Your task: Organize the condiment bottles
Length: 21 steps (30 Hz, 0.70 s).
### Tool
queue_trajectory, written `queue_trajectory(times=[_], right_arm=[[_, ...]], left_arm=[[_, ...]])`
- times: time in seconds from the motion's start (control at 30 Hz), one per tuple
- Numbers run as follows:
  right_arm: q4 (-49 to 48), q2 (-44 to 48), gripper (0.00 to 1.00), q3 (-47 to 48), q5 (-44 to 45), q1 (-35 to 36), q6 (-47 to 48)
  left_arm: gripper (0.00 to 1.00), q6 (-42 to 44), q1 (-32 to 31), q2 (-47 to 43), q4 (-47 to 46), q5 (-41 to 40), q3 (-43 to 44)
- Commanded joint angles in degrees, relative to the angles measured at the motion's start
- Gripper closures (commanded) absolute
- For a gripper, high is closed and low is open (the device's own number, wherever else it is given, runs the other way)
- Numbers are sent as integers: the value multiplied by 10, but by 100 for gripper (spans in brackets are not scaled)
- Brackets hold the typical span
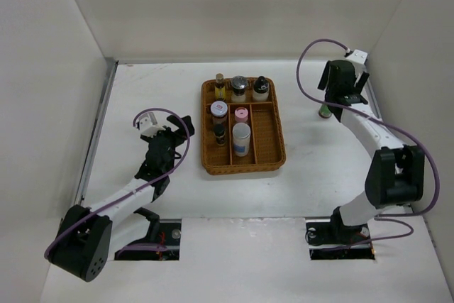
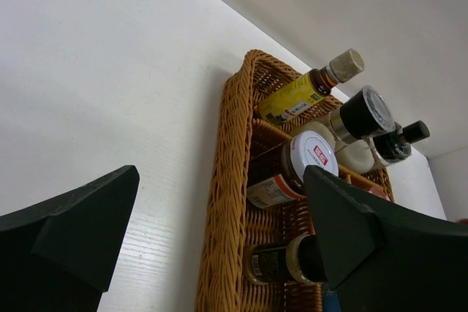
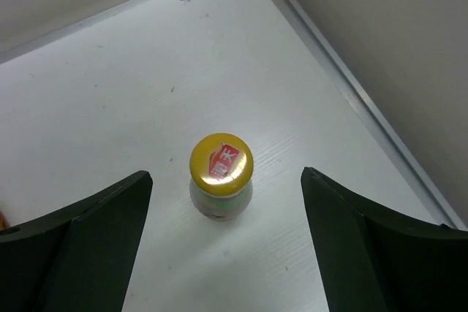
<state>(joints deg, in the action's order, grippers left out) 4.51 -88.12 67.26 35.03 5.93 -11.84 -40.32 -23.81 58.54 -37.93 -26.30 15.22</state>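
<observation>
Right end effector, jaws wide, hovers over yellow-capped bottle; wicker tray holds seven other bottles.

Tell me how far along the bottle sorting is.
Done: seven bottles sit in the tray. In hand: the right pincer hangs open over the yellow-capped bottle on the table, not gripping. Remaining: grasp it and move it into the tray.

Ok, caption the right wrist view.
Open right gripper above an upright yellow-capped bottle on the white table.
</observation>
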Motion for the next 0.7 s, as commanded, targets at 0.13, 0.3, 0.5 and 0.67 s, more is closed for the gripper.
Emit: queue_trajectory(times=[0.13, 0.3, 0.5, 0.67], right_arm=[[-21, -37, 18, 58, -36, -6, -2], [-28, -50, 24, 48, -31, -11, -6], [-29, -60, 33, 54, -33, -22, -3], [-26, -72, 45, 61, -34, -27, -4]], left_arm=[[0, 1, -2, 0, -28, 8, 2], [0, 1, 0, 3, -28, 8, 2], [2, 1, 0, 10, -30, 9, 3], [4, 1, 0, 10, -33, 18, 4]])
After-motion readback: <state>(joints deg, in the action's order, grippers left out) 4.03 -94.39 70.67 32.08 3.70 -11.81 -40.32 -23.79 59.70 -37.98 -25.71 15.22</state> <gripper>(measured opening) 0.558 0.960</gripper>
